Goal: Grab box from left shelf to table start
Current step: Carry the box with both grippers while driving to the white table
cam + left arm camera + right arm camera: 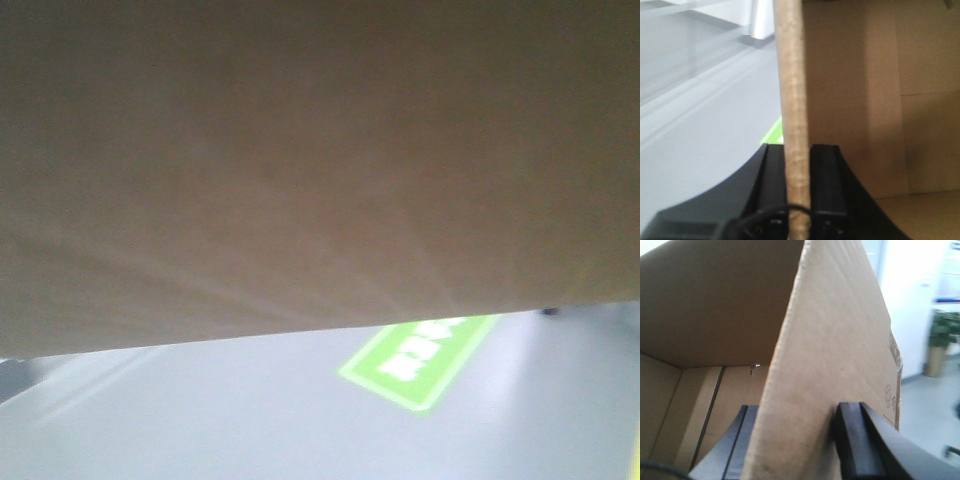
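Observation:
The brown cardboard box [300, 160] fills the top of the front view, held up off the grey floor. In the left wrist view my left gripper [799, 150] is shut on the box's thin side wall [792, 90], one finger outside, one inside the open carton. In the right wrist view my right gripper [800, 412] is shut on the opposite wall [830, 355], black fingers [855, 440] on both faces. The box's inside [705, 315] is bare. The shelf and the white table are out of view.
Grey floor [200, 420] lies below the box with a green floor marking [420, 365]. A yellow line shows at the front view's right edge [636, 450]. A potted plant [940, 340] stands by a white wall at the right.

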`<state>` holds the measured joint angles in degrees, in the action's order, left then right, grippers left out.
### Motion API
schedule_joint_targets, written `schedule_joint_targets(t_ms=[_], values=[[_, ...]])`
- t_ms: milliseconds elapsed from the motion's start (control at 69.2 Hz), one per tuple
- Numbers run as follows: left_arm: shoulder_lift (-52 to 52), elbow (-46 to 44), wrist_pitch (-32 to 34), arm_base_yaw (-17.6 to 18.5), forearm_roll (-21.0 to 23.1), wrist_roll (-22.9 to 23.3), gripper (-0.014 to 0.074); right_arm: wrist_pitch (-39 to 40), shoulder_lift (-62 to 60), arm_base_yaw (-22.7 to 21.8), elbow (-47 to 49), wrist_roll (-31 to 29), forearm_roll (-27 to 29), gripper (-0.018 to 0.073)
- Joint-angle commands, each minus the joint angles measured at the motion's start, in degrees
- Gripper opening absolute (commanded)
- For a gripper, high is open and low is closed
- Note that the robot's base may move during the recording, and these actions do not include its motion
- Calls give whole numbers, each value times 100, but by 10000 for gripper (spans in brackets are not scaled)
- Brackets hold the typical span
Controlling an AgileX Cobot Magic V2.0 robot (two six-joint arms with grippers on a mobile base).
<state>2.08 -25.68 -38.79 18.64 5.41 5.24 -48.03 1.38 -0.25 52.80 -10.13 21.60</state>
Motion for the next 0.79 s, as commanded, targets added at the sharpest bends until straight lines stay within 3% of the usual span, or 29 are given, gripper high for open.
schedule_joint_targets(t_ms=[0,780], values=[[114,-6,-344,1,-733,-152,-99,850,61,18,174,-9,-184,60],[114,-6,-344,1,-733,-152,-99,850,61,18,174,-4,-184,60]])
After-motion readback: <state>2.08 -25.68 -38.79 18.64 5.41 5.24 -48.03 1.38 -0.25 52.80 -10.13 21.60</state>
